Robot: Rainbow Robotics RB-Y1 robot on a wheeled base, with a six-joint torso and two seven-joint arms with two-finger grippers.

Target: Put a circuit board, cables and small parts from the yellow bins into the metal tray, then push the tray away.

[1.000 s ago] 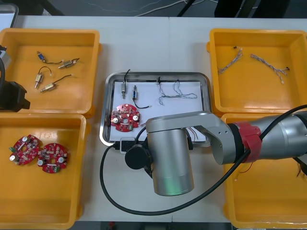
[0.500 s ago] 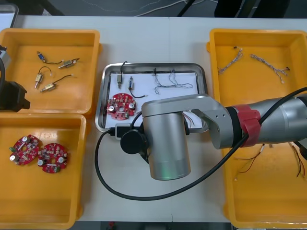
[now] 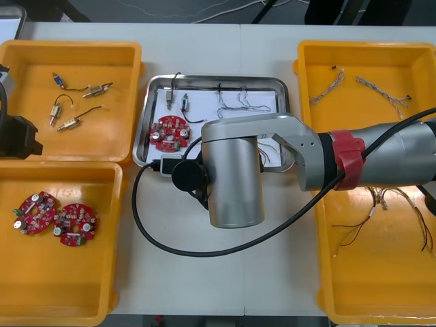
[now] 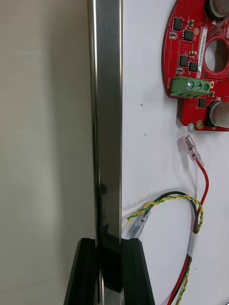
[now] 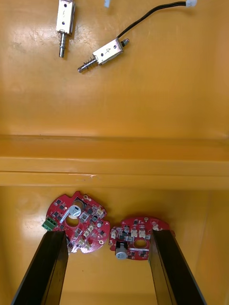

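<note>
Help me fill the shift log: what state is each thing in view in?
right gripper: shut on the rim of the metal tray.
left gripper: open, above two circuit boards in a yellow bin.
metal tray: loaded, white inside.
circuit board in the tray: lying flat, not held.

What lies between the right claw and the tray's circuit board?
A red and yellow cable, seen in the right wrist view; the right claw grips the tray's rim, the left claw hangs over a yellow bin.
</note>
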